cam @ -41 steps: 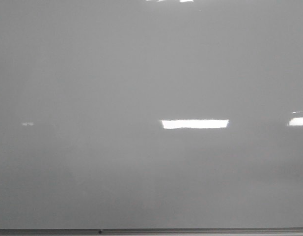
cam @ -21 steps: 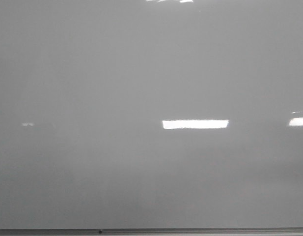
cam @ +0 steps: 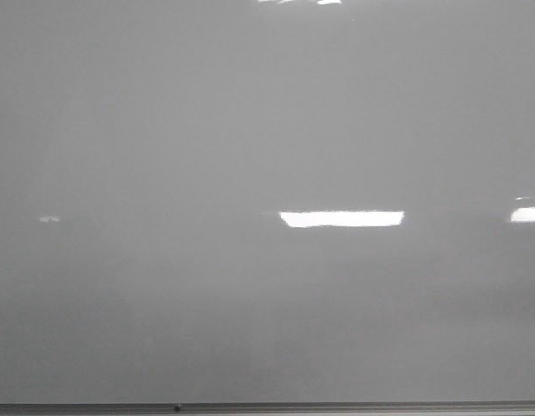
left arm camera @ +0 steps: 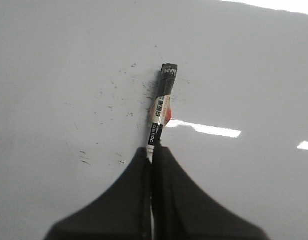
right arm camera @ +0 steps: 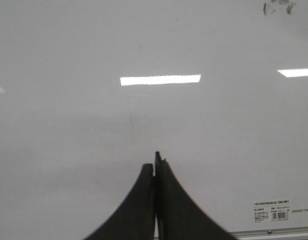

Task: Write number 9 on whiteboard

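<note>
The glossy pale grey whiteboard [cam: 250, 130] fills the front view, with a thin metal edge strip [cam: 336, 407] along its bottom. No number 9 shows on it in any view. Neither gripper shows in the front view. In the left wrist view my left gripper [left arm camera: 153, 150] is shut and empty in front of a black and white marker [left arm camera: 161, 107], which sits on the whiteboard [left arm camera: 54, 60]. In the right wrist view my right gripper [right arm camera: 155, 167] is shut and empty in front of the whiteboard [right arm camera: 69, 130].
Bright rectangular light reflections [cam: 341, 218] lie on the board. Small black marker specks [left arm camera: 114, 97] sit around the marker in the left wrist view. A dark smudge [right arm camera: 278, 7] and a small printed label [right arm camera: 273, 210] above the metal edge [right arm camera: 273, 233] show in the right wrist view.
The bright reflection in the middle of the board has widened slightly to the left. Nothing else has visibly changed in the front view.
</note>
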